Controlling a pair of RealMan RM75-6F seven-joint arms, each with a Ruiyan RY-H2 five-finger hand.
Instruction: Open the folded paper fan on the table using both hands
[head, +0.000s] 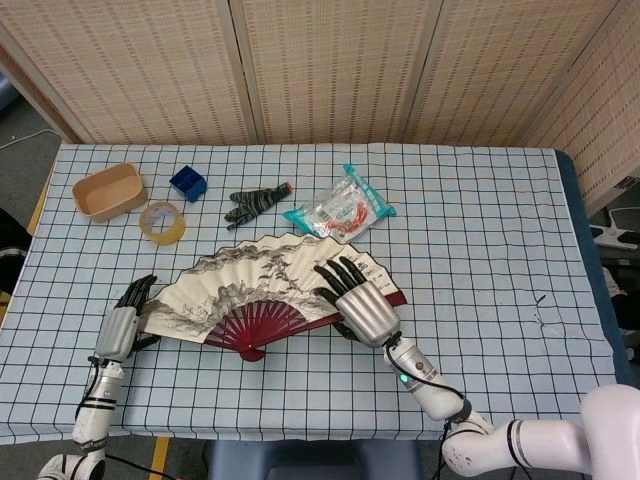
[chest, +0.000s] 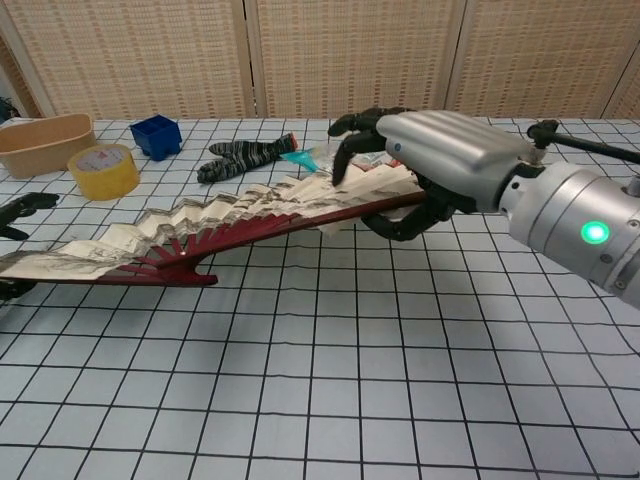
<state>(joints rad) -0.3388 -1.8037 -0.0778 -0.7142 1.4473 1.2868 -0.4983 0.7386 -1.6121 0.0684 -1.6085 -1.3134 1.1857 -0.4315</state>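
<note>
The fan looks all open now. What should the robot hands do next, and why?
Probably lower the right end, then let go and lift away. The fan is spread wide but its right end is still up above the table, while the right hand and left hand each hold one end.

You have the fan (head: 262, 297) spread across the near-left part of the table (head: 480, 240), with your left hand (head: 122, 325) at its left end and your right hand (head: 358, 303) on its right end. Behind it lie the tape roll (head: 162, 221), the glove (head: 254, 203) and the snack packet (head: 339, 210), left to right. Farther back left sit the tray (head: 108, 191) and the block (head: 188, 183), the block to the tray's right.
</note>
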